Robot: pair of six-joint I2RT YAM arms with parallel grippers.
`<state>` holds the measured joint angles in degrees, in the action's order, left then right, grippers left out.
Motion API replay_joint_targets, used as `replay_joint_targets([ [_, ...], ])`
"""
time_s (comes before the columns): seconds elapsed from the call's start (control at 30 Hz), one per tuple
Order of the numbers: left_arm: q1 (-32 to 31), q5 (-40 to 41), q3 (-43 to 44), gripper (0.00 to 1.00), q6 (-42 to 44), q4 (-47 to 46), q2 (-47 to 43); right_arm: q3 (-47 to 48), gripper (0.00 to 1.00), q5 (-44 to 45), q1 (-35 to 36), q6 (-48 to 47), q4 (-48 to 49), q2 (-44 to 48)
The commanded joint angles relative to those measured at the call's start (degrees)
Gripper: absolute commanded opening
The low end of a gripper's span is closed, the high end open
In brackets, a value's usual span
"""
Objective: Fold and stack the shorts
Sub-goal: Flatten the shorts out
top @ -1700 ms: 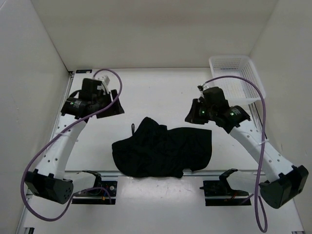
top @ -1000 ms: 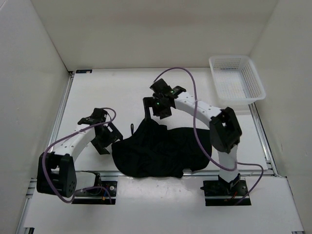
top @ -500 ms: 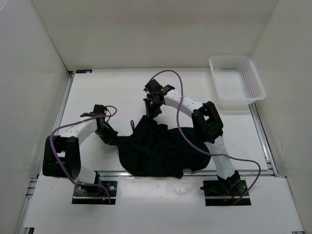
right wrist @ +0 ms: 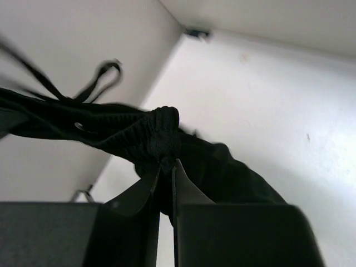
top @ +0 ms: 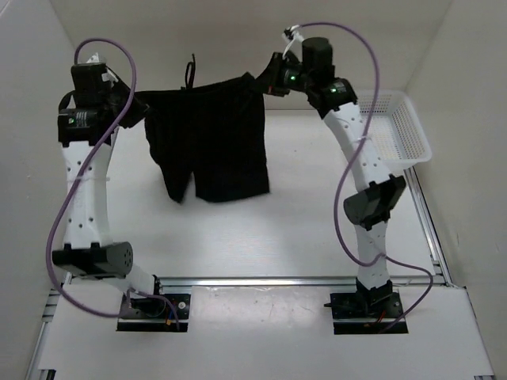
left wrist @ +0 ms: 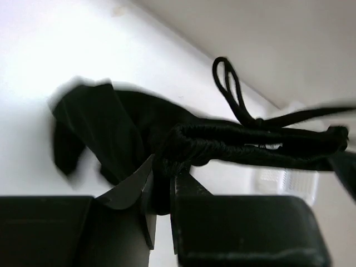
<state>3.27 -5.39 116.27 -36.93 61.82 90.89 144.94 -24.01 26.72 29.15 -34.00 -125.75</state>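
The black shorts [top: 210,142] hang in the air at the back of the table, stretched by the waistband between both arms, legs pointing down. My left gripper [top: 136,104] is shut on the left end of the waistband [left wrist: 200,146]; the fabric is pinched between its fingers [left wrist: 146,192]. My right gripper [top: 261,85] is shut on the right end of the waistband [right wrist: 161,133], bunched at its fingertips [right wrist: 165,172]. The thin drawstring [top: 191,73] loops up above the waistband's middle, also seen as the drawstring [left wrist: 231,89] in the left wrist view.
A white mesh basket [top: 400,131] stands at the back right of the table. White walls enclose the left, back and right sides. The metal rail [top: 253,281] with both arm bases runs along the near edge.
Both grippers closed on the waistband ends while the shorts lay crumpled on the table, then rose high and apart toward the back. The shorts now hang spread in the air.
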Motion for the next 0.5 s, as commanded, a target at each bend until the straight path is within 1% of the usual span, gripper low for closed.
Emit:
replay_joint_targets([
  [0.0, 0.2, 0.9, 2.5, 0.1, 3.7, 2.6, -7.9, -1.7, 0.01, -3.1, -1.5, 1.2, 7.9, 11.1],
  [0.03, 0.2, -0.4, 1.0, 0.1, 4.3, 1.1, -9.7, -3.6, 0.01, -3.1, -1.5, 0.1, 8.4, 12.8],
  [0.07, 0.2, -2.3, -0.6, 0.1, 4.3, -1.9, -11.4, -8.1, 0.01, -2.5, -1.5, -2.1, 8.4, 14.6],
  [0.1, -0.5, -3.2, -3.8, 0.1, 5.0, -3.1, -14.8, -10.9, 0.01, -1.4, -1.5, -3.1, 8.9, 18.2],
  [0.17, -2.0, -4.2, -7.3, 0.1, 5.6, -4.8, -17.9, -18.3, 0.01, 1.1, -1.5, -5.1, 10.6, 22.6],
  [0.2, -2.9, -5.6, -9.4, 0.1, 5.6, -6.1, -19.3, -28.1, 0.01, 4.7, -2.0, -6.6, 11.7, 27.9],
  [0.23, -4.7, -7.1, -14.8, 0.1, 5.6, -7.1, -22.4, -34.2, 0.01, 5.7, -2.0, -7.2, 16.1, 30.9],
  [0.27, -6.2, -9.0, -18.0, 0.1, 5.1, -8.1, -24.0, -40.6, 0.01, 7.2, -2.9, -7.2, 18.9, 34.1],
  [0.3, -8.0, -9.9, -21.3, 0.1, 4.6, -9.4, -25.6, -53.5, 0.01, 8.5, -4.6, -7.2, 22.0, 40.2],
  [0.33, -11.8, -10.4, -28.5, 0.1, 4.0, -12.6, -28.4, -59.1, 0.01, 9.2, -5.9, -7.2, 25.1, 42.8],
  [0.37, -13.7, -11.0, -31.9, 0.1, 2.6, -13.9, -29.5, -63.5, 0.12, 13.2, -7.0, -7.2, 25.1, 46.5],
  [0.4, -15.3, -11.6, -35.1, 0.32, 2.6, -15.0, -30.2, -70.6, 0.33, 14.2, -9.8, -7.2, 24.2, 48.0],
  [0.43, -18.4, -12.1, -37.8, 0.52, 1.6, -15.5, -30.2, -73.8, 0.58, 15.3, -11.3, -7.8, 23.5, 49.3],
  [0.47, -20.0, -12.6, -42.4, 0.76, 1.6, -16.2, -30.2, -76.7, 0.82, 17.4, -13.6, -7.8, 21.7, 52.2],
])
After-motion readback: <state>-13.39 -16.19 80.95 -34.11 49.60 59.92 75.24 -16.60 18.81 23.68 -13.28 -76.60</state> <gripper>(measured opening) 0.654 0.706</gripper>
